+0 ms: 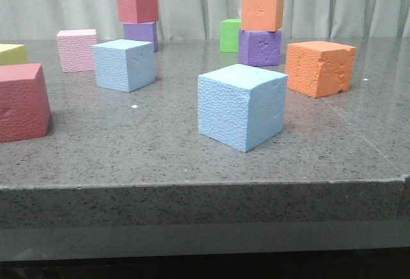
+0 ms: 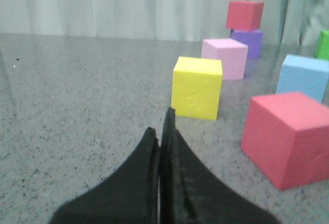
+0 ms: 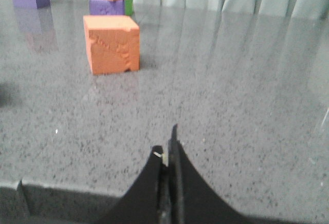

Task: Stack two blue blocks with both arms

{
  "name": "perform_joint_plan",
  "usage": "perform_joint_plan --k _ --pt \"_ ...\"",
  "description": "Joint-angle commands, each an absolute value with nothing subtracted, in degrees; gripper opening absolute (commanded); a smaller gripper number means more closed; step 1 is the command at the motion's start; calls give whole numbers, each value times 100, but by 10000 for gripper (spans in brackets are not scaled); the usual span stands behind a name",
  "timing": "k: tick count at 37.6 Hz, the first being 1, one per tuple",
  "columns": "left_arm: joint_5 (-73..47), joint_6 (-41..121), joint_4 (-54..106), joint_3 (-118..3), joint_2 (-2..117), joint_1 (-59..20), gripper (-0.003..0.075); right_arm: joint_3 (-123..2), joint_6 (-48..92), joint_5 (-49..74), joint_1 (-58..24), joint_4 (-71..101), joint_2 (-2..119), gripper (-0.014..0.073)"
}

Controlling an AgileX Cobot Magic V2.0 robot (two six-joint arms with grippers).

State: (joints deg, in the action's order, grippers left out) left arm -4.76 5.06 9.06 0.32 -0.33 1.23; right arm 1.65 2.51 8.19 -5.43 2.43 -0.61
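Pale curtains hang behind a speckled grey stone counter (image 1: 160, 138) in the front view, where the two blue blocks sit well apart: the nearer blue block (image 1: 241, 106) close to the front edge right of centre, the farther blue block (image 1: 125, 64) back and to the left, just beside a pink cube (image 1: 77, 50); neither arm shows here, and nothing is stacked of the blues, so the task looks to be at its very start, with the reach to a first block not yet made. From the left wrist view the left tool (image 2: 163, 134) hangs low over the counter with its fingers pressed together and holding nothing, a yellow cube (image 2: 197, 87) straight ahead, a red cube (image 2: 288, 137) to one side, and the farther blue block (image 2: 304, 76) beyond that. From the right wrist view the right tool (image 3: 168, 147) is likewise closed and empty near the counter's edge, facing an orange cube (image 3: 111, 44); no blue block appears there. The next move probably calls for each tool to open wide and one to turn toward a blue block. No brand, label or writing can be read anywhere
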Motion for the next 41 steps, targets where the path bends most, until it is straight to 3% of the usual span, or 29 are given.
perform_joint_plan --k 1,12,23,30,41 --pt "386 488 1372 49 -126 129 -20 123 216 0 -513 281 -165 -67" --pt "1206 488 1382 49 -126 129 -20 -86 -70 -320 -513 739 -165 -67" --pt "2167 278 1382 -171 -126 129 -20 -1097 -65 0 -513 739 -160 -67" --pt "-192 278 895 -1602 324 129 -20 -2147 -65 1389 -513 739 352 -67" --pt "-1505 288 440 -3101 2256 129 -20 -3389 -52 2695 -513 692 2243 -67"
